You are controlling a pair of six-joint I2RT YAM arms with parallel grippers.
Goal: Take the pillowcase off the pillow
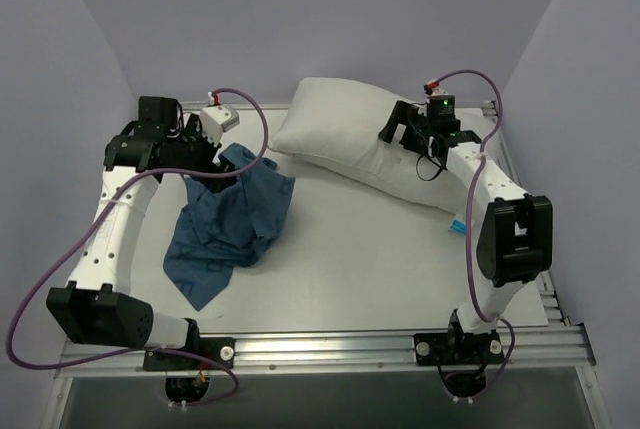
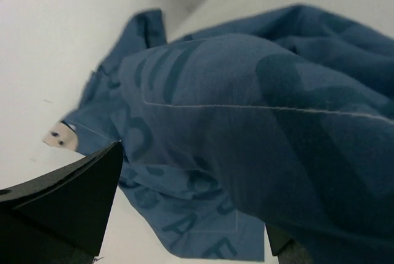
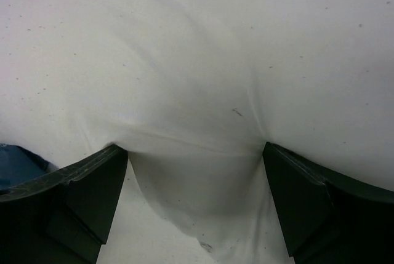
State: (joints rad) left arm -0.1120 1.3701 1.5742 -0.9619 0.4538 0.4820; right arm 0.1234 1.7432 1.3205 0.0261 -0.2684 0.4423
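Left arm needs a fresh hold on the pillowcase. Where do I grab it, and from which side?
Take the bunched far end of the pillowcase, coming down from above beside the left gripper. That end is humped into thick folds off the table; the near corner lies flat and thin, probably harder to pinch.

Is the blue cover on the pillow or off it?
Off. The blue pillowcase lies crumpled on the table, beside the bare white pillow.
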